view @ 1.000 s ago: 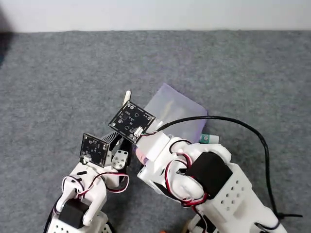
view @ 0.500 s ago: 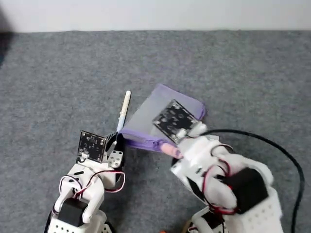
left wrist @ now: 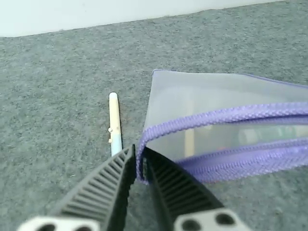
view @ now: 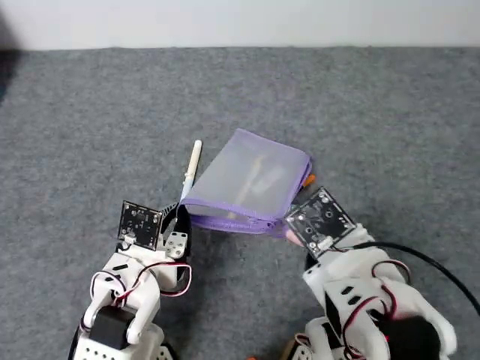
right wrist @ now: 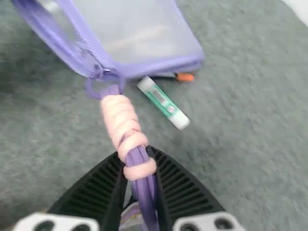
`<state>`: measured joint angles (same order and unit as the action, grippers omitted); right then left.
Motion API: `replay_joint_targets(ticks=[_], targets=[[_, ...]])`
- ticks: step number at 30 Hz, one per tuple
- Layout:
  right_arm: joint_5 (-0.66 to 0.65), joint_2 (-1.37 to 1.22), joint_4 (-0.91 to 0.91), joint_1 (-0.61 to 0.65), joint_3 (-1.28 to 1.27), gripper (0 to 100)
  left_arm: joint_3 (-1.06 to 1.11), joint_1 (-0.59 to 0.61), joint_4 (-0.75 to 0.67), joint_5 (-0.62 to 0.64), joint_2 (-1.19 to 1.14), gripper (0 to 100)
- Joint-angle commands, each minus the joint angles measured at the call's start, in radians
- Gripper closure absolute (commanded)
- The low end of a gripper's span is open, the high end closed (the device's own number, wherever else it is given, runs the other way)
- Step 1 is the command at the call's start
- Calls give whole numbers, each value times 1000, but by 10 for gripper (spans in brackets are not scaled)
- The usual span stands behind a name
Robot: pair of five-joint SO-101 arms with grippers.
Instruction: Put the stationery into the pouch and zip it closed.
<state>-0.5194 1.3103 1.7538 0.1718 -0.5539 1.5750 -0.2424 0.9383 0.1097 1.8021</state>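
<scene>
A translucent purple pouch (view: 251,180) lies mid-table with pale items faintly visible inside it. My left gripper (left wrist: 138,169) is shut on the pouch's corner (left wrist: 142,144) at the end of the zipper band (left wrist: 226,115). My right gripper (right wrist: 137,166) is shut on the pink-wrapped zipper pull cord (right wrist: 122,122), which runs to the purple ring (right wrist: 98,84) at the pouch's other end. A white pen (view: 193,163) (left wrist: 114,120) lies on the carpet beside the pouch. A green-and-white tube (right wrist: 163,102) and an orange-tipped item (right wrist: 183,76) lie partly under the pouch's right edge.
Grey carpet (view: 90,112) covers the table, ending at a white wall (view: 240,22) at the back. The right arm's body and black cable (view: 420,259) occupy the near right corner.
My right gripper has travelled from the pouch's left end to its right end, drawing the zipper pull along the edge. The pouch now shows uncovered. My left gripper has kept its place.
</scene>
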Motion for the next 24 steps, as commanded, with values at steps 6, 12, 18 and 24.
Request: replay_joint_targets(ticks=[6, 12, 18, 24], targets=[[-60, 77, 36, -96, -29, 991, -10, -71, 5, -5, 8, 987], [-60, 84, 39, -108, -26, 991, -13, -121, 5, -5, 6, 930], [-46, 84, 38, -206, -29, 991, -12, -92, 5, -6, 6, 990], [-48, 84, 35, -321, -28, 991, -10, -91, 6, -6, 3, 987]])
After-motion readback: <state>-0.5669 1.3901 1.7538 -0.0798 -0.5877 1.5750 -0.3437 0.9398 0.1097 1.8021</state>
